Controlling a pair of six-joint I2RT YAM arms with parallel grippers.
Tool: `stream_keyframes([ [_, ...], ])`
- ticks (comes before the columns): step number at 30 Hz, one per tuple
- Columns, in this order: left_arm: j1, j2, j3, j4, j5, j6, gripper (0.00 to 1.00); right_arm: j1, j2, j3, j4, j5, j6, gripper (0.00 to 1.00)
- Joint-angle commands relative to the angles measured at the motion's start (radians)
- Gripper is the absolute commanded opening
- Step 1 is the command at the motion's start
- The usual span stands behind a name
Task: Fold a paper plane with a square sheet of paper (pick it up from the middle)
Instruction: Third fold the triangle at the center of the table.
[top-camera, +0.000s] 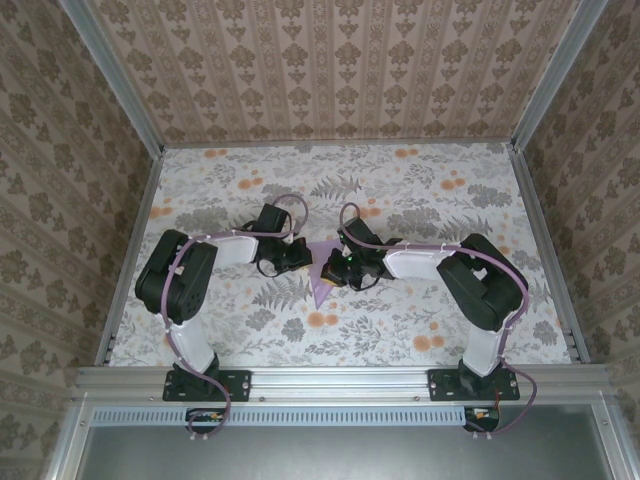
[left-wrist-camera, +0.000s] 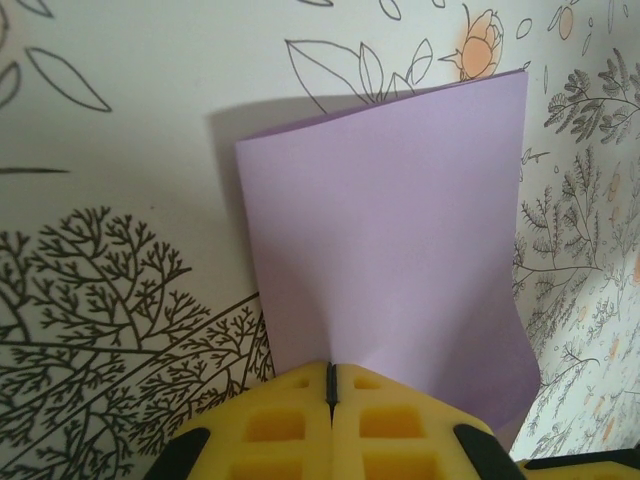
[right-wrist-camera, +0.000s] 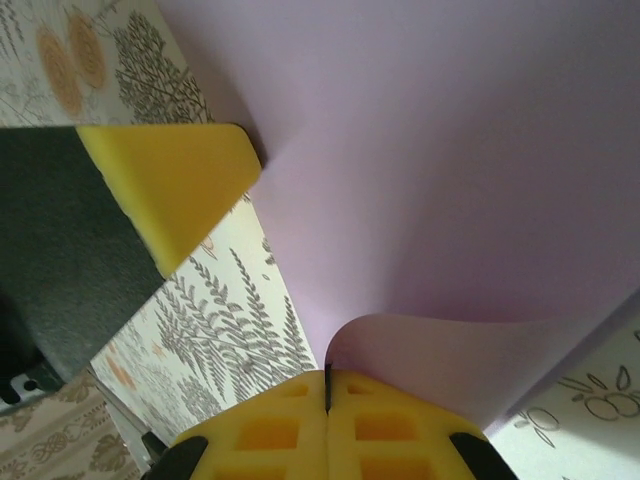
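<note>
The lavender square sheet of paper (top-camera: 322, 280) is held over the middle of the floral tabletop, with a pointed corner hanging towards the near edge. My left gripper (top-camera: 300, 258) comes in from the left and is shut on its edge. In the left wrist view the sheet (left-wrist-camera: 390, 240) rises from the closed yellow pads (left-wrist-camera: 290, 420), doubled over with a second layer showing behind its top edge. My right gripper (top-camera: 338, 268) is shut on the opposite side. In the right wrist view the paper (right-wrist-camera: 450, 150) curls into the closed pads (right-wrist-camera: 380, 430), and the left gripper's yellow finger (right-wrist-camera: 170, 185) touches it.
The floral tabletop (top-camera: 420, 190) spreads around both arms. Patterned walls with aluminium frame posts (top-camera: 130, 250) close it in on three sides. A metal rail (top-camera: 330, 378) carrying the arm bases runs along the near edge.
</note>
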Motion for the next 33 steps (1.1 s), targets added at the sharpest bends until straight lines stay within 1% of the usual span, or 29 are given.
stream_keyframes([
  [1,-0.007,0.048,-0.006,-0.034,-0.031,0.019,0.04,0.005,0.032,0.003,0.017,0.036,0.035,0.00],
  [14,-0.007,0.047,-0.012,-0.031,-0.027,0.018,0.04,0.005,0.041,0.002,-0.001,0.042,0.020,0.00],
  [33,-0.007,0.055,-0.015,-0.024,-0.020,0.016,0.04,0.007,0.074,0.024,-0.015,0.010,-0.013,0.00],
])
